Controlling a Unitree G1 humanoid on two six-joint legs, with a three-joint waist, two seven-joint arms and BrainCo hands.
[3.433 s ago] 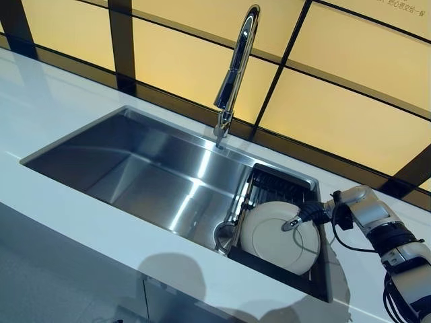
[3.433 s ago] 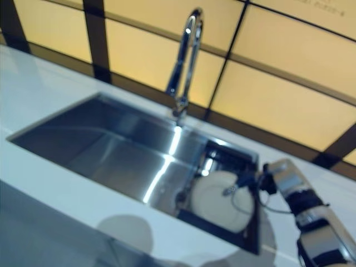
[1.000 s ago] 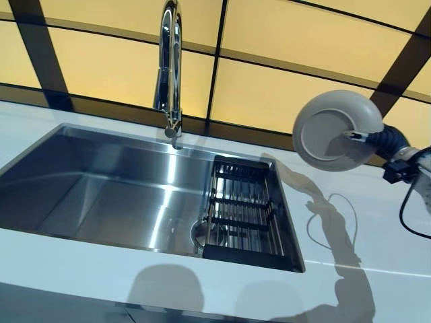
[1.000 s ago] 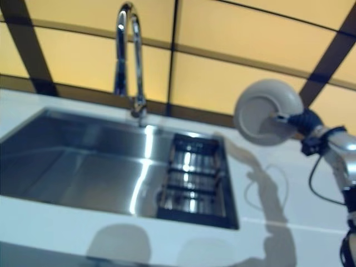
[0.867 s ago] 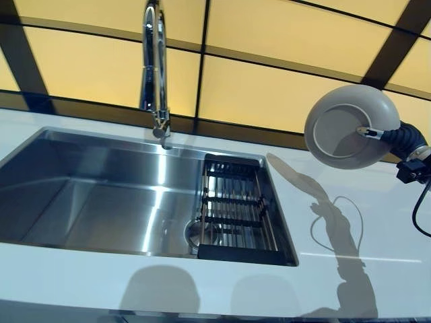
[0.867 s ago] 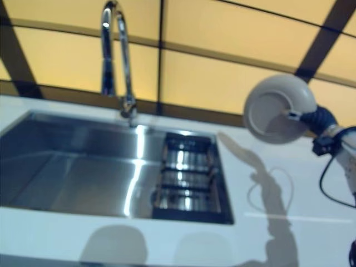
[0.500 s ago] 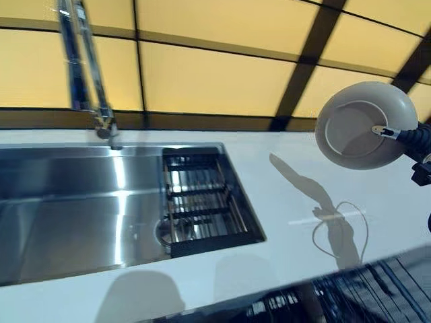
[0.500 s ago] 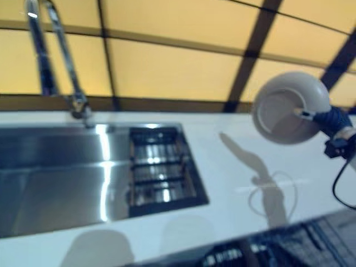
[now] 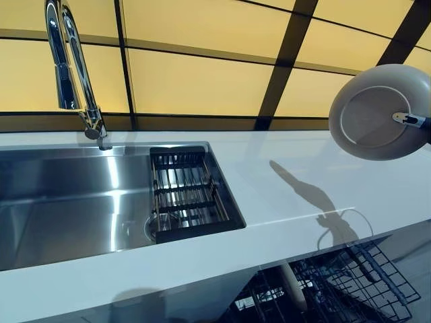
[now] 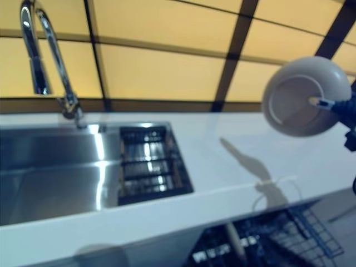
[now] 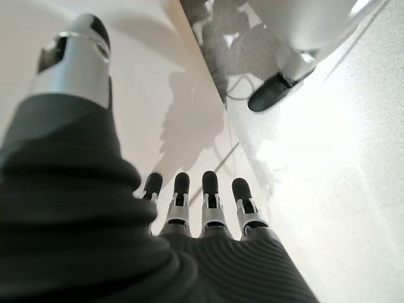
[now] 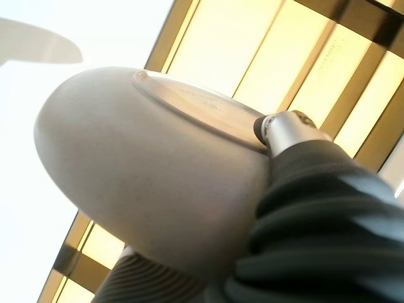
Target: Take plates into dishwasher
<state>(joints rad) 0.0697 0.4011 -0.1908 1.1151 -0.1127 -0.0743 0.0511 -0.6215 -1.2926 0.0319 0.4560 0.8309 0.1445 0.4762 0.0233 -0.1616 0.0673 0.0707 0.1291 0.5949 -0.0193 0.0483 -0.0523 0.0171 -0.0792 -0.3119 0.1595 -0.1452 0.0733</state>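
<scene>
A white plate hangs in the air at the right, above the white counter, its underside toward me. My right hand is shut on it, a finger laid on the underside; the right wrist view shows the plate close, pinched against the hand. Below the counter's front edge the open dishwasher's wire rack shows, with a pale item standing in it. My left hand hangs low with straight fingers, holding nothing.
The steel sink lies at the left with a black drying rack in its right end and a tall chrome tap behind. Yellow panels with dark frames back the counter.
The camera has swung right and down, so the dishwasher rack has come into view. The plate, lifted out of the sink's rack earlier, has moved further right in my right hand.
</scene>
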